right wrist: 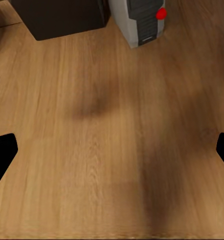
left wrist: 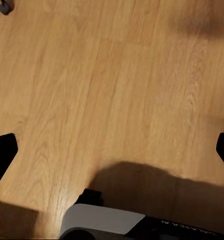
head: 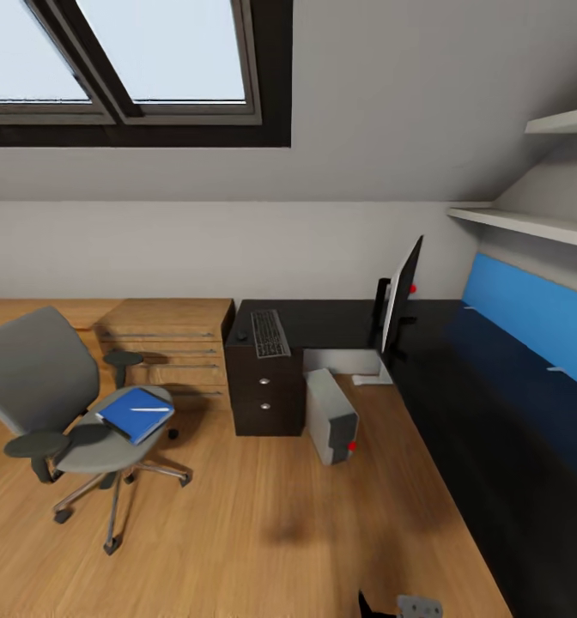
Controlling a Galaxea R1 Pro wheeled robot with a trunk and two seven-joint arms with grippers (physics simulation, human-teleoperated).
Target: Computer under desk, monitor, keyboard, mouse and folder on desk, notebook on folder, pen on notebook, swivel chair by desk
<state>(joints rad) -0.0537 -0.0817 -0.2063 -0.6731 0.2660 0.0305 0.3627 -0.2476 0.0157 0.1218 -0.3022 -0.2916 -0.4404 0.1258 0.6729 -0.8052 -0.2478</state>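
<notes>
Two grippers spread wide over bare oak floor (head: 263, 524), holding nothing, in an attic bedroom.
Left gripper (left wrist: 112, 150) and right gripper (right wrist: 112, 150) hang apart from everything. Swivel chair (head: 44, 386) carries the folder (head: 134, 414) with the pen (head: 148, 410) on it. Keyboard (head: 270, 333) and monitor (head: 400, 296) sit on the desk (head: 340, 319); the computer (head: 330, 417) stands beside the drawer unit (head: 264, 390), near low oak cabinets (head: 168, 343).

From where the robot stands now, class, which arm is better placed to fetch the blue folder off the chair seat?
Left, probably. The folder lies on the swivel chair at the head view's left, the left arm's side; the desk is on the right. Both tools hang open over bare floor, so the robot must drive closer first.
</notes>
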